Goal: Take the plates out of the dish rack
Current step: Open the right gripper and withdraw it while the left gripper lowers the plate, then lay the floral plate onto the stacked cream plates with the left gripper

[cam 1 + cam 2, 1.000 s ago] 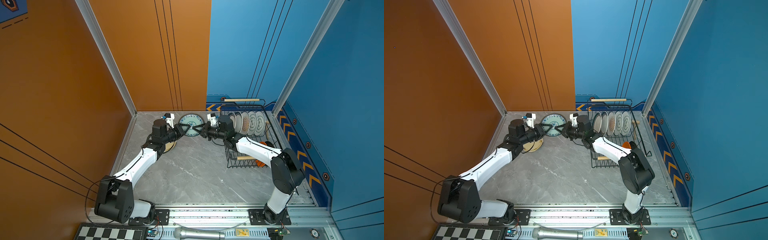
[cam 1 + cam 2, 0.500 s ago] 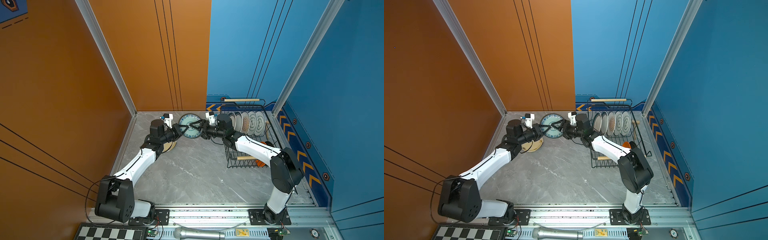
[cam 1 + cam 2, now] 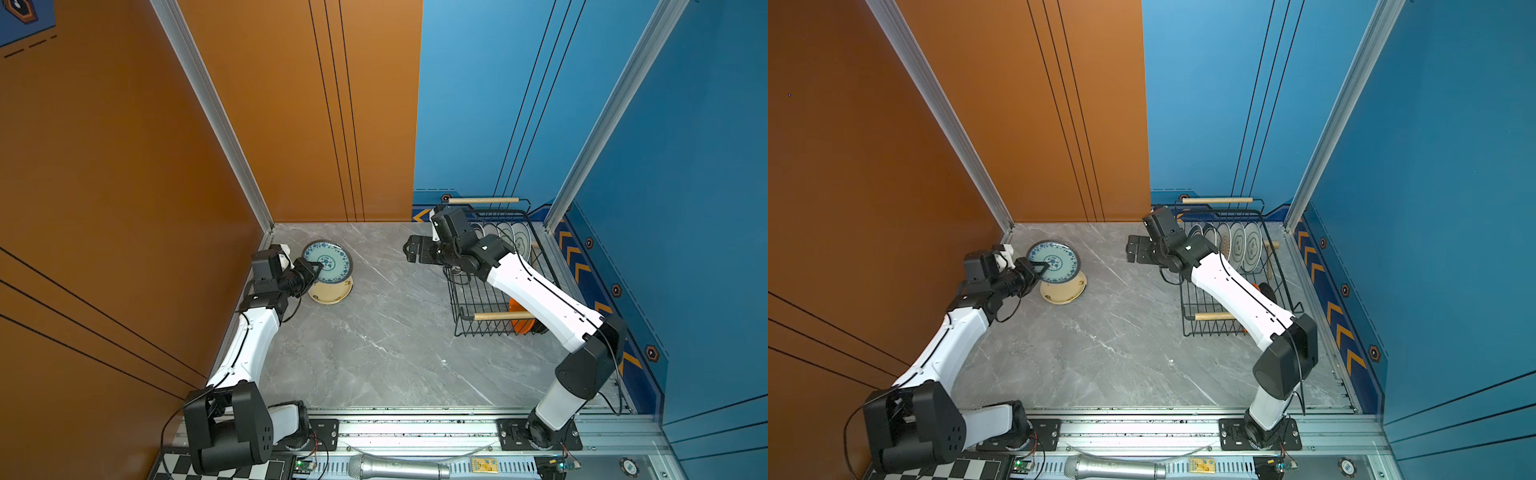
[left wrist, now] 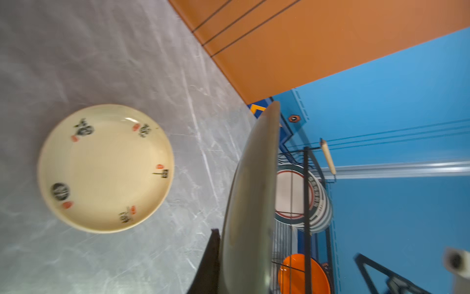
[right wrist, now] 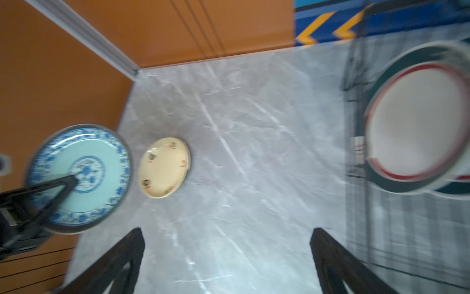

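My left gripper (image 3: 318, 266) (image 3: 1044, 264) is shut on a blue-patterned plate (image 3: 332, 262) (image 3: 1059, 262) (image 5: 84, 175), held tilted just above a cream plate (image 3: 332, 293) (image 3: 1065, 293) (image 4: 105, 168) (image 5: 164, 168) that lies flat on the table at the far left. In the left wrist view the held plate (image 4: 251, 203) shows edge-on. My right gripper (image 3: 409, 251) (image 3: 1131, 251) (image 5: 226, 244) hangs open and empty beside the black wire dish rack (image 3: 490, 328) (image 3: 1212, 330). Several white plates (image 3: 511, 237) (image 3: 1237, 245) stand upright in the rack, and an orange plate (image 3: 519, 316) (image 4: 300, 275) stands behind its near handle.
The orange wall (image 3: 208, 208) runs close behind my left arm. The blue wall (image 3: 623, 249) borders the rack on the right. A microphone (image 3: 399, 467) and a checkerboard (image 3: 174, 469) lie on the front rail, below the grey marble table (image 3: 395, 353).
My right gripper opened, let go of the blue-patterned plate and drew back toward the rack. My left gripper closed on the plate and carried it left, over the cream plate.
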Controlling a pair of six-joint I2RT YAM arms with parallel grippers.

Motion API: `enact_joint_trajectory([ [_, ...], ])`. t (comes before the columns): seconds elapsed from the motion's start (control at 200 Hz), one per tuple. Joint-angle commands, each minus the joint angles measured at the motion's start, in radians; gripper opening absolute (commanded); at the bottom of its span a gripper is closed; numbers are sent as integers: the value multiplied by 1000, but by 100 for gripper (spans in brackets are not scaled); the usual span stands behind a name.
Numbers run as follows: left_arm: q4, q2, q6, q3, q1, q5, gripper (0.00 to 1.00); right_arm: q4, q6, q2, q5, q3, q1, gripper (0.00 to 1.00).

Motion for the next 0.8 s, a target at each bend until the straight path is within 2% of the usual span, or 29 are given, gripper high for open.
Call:
enact_joint_trajectory([
  [0.0,-140,17,100,24,14,-118,8,-266,-139,-66,489,-2,13,100],
  [0.085,-143,44,115,28,24,-148,8,-296,-149,-119,628,-52,-1,100],
  [0.185,-157,83,135,44,30,-186,7,-326,-155,-179,683,-112,-37,100],
  [0.576,-149,210,163,70,36,-253,8,-329,-174,-407,580,-344,-252,100],
  [0.796,-144,288,175,88,37,-262,9,-329,-193,-445,531,-397,-295,100],
])
